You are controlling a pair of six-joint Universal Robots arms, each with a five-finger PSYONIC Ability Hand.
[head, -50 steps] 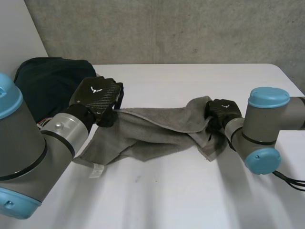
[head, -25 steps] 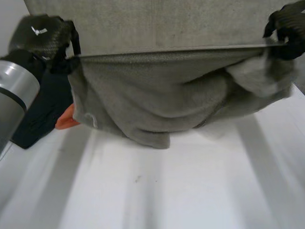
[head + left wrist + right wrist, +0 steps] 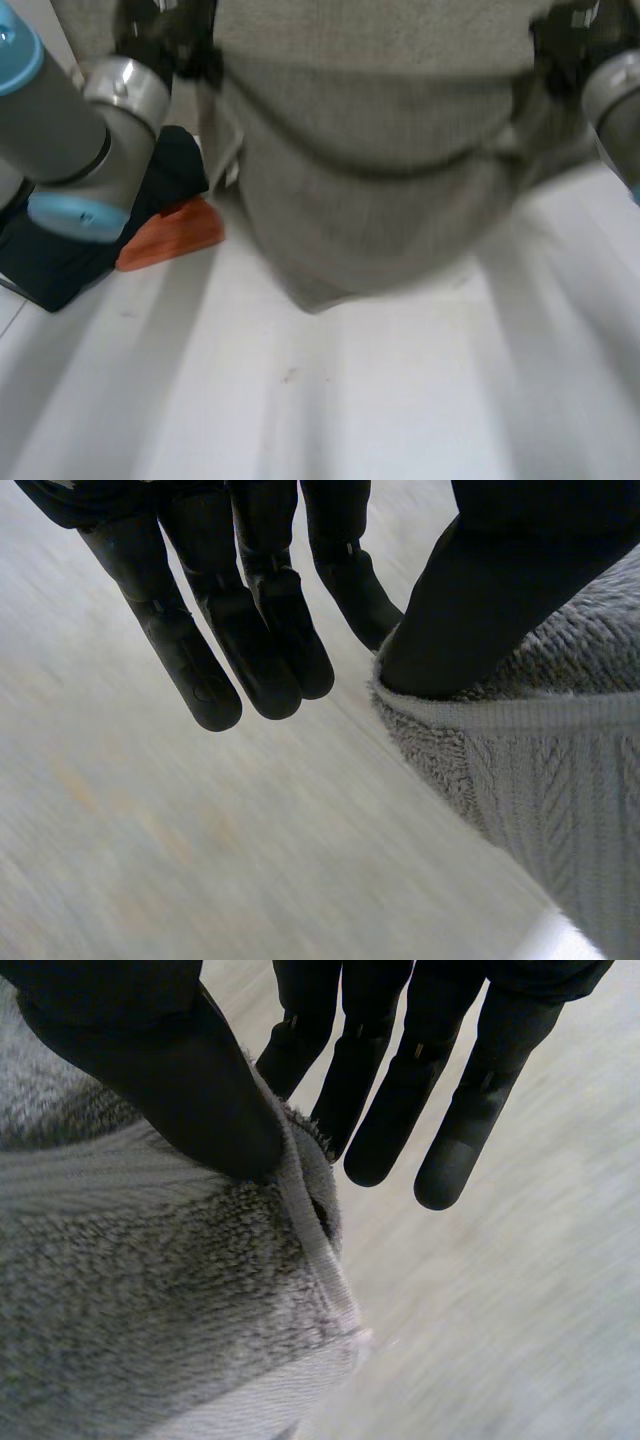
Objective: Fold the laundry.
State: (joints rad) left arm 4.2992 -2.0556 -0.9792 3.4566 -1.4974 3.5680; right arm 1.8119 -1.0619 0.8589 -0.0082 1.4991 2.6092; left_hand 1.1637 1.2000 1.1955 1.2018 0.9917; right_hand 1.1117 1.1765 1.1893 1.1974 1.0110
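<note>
Grey towel (image 3: 370,200) was held above the tabletop (image 3: 400,400), one corner pinched by left hand (image 3: 250,630), the other by right hand (image 3: 400,1090).

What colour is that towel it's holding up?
The towel is grey, clearest in the left wrist view.

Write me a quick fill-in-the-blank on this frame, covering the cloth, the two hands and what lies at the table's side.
1. Both hands hold up a towel whose colour is ____.
2. The left hand pins the towel's hem with its ____, the other fingers straight.
3. The right hand is shut on the ____.
4. On the table, beside the dark cloth, lies an object coloured ____.

Missing words: grey; thumb; towel; orange.
</note>
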